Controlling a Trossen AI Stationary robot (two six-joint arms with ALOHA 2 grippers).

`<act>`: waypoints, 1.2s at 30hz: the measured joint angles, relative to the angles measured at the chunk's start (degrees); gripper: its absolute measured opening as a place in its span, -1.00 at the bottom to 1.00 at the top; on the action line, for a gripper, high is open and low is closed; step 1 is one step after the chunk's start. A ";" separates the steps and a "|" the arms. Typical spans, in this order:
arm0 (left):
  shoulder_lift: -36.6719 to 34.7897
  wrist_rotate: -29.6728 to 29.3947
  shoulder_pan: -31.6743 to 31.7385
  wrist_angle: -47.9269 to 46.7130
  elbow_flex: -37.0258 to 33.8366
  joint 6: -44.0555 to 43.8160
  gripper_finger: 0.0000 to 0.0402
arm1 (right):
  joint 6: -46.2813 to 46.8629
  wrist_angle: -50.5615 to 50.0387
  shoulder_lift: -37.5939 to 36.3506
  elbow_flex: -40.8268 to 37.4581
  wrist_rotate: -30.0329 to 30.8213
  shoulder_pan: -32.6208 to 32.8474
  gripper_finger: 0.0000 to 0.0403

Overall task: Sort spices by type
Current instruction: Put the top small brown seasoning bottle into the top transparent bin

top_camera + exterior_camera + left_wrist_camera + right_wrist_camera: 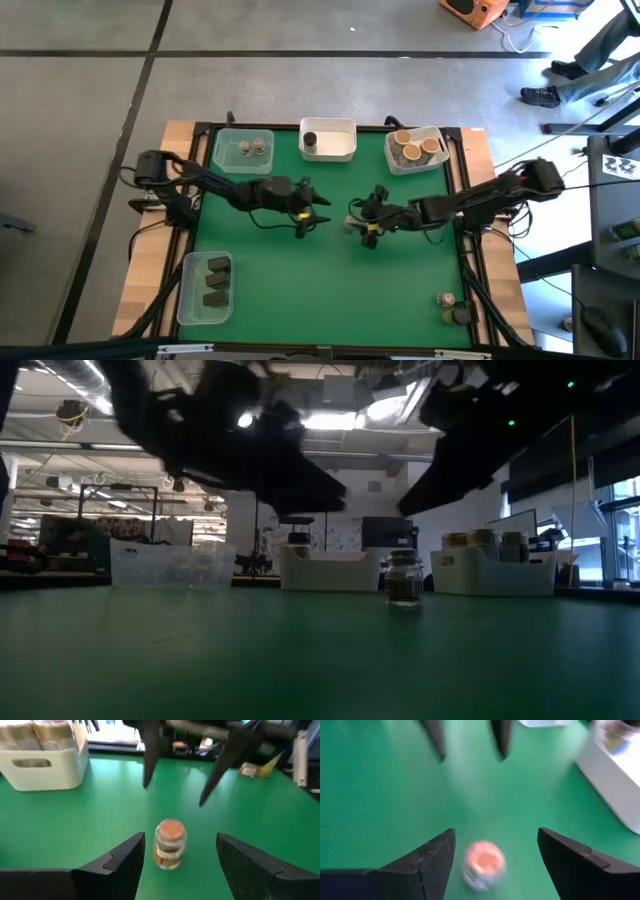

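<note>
Jar point(170, 844) upright on the green surface point(330, 280), mid-surface, long axis vertical, tan cork lid up. It sits between the left gripper point(318, 212) and right gripper point(354, 218). In the high view the jar is mostly hidden by the arms. Label blurred, unreadable. Both sets of jaws spread, neither touching the jar. Right wrist view smeared; low view arms are dark silhouettes.

We see a green surface point(320, 290) edged in pale wood. Along its far side sit a clear tub point(243, 151), a white tub point(329, 140) and another tub point(417, 150); a clear tub point(207, 288) sits near-left. One small jar point(349, 222) stands mid-surface, two point(455, 307) near-right.
</note>
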 joint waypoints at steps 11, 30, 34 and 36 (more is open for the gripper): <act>12.17 0.01 -0.91 -6.06 15.12 -0.31 0.16 | 3.23 -10.38 -12.62 -4.74 13.50 -0.09 0.40; 21.89 -2.88 -1.66 -5.40 19.33 0.71 0.16 | 7.33 -9.41 -13.03 -9.57 16.26 -0.07 0.40; 21.91 -3.36 -1.88 -4.64 19.33 1.59 0.15 | 7.21 -8.70 -13.05 -9.55 16.26 -0.07 0.40; 21.91 -3.34 -1.90 -3.50 19.33 1.72 0.11 | 7.21 -8.59 -13.04 -9.55 16.32 -0.07 0.40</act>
